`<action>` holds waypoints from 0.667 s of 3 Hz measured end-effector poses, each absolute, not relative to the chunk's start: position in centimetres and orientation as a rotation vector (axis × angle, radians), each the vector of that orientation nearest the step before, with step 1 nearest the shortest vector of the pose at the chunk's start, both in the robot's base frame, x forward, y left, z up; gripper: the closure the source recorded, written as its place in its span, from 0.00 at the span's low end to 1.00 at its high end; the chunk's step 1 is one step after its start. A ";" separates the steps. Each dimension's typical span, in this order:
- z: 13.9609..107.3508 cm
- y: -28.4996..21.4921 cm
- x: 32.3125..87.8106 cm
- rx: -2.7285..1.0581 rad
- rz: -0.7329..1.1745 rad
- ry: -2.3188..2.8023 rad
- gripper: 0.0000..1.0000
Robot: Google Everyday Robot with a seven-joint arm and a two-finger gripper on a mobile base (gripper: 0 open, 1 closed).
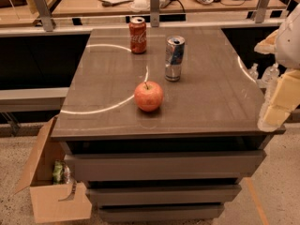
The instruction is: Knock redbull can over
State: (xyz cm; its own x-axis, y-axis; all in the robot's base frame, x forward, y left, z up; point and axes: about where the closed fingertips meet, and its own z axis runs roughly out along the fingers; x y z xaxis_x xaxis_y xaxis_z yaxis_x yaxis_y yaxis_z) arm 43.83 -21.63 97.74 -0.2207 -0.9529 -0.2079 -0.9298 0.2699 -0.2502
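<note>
Camera view: the worktop [211,102] is seen from the front and from above.
Redbull can [174,58]: it stands upright on the worktop, near the middle and a little toward the back. It has not yet been knocked over.
Nearest things: an apple [148,96] lies in front of the can and to its left, near but apart. A red Coca-Cola can [138,35] stands upright further back and to the left.
Gripper [274,111]: it is seen at the right edge of the view, beside the worktop's right side and well apart from the can. It is fully open, and nothing is seen held in it.
Step in hand: this is judged to be the approach, since no contact has been made.
How it is best done: the can should be met high on its body, as a low push would likely slide it. A push straight to the left would drop it between the apple and the Coca-Cola can.
Cardboard box [56,200]: it stands open on the floor at the worktop's front left corner. A green item [57,171] can be made out inside, and the rest is hidden.
Drawers [164,165]: they are stacked under the worktop, and their contents are not shown.
</note>
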 end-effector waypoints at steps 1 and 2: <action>97.7 -21.6 43.8 -1.722 -0.102 2.228 0.00; 97.4 -21.2 44.4 -1.668 -0.014 2.196 0.00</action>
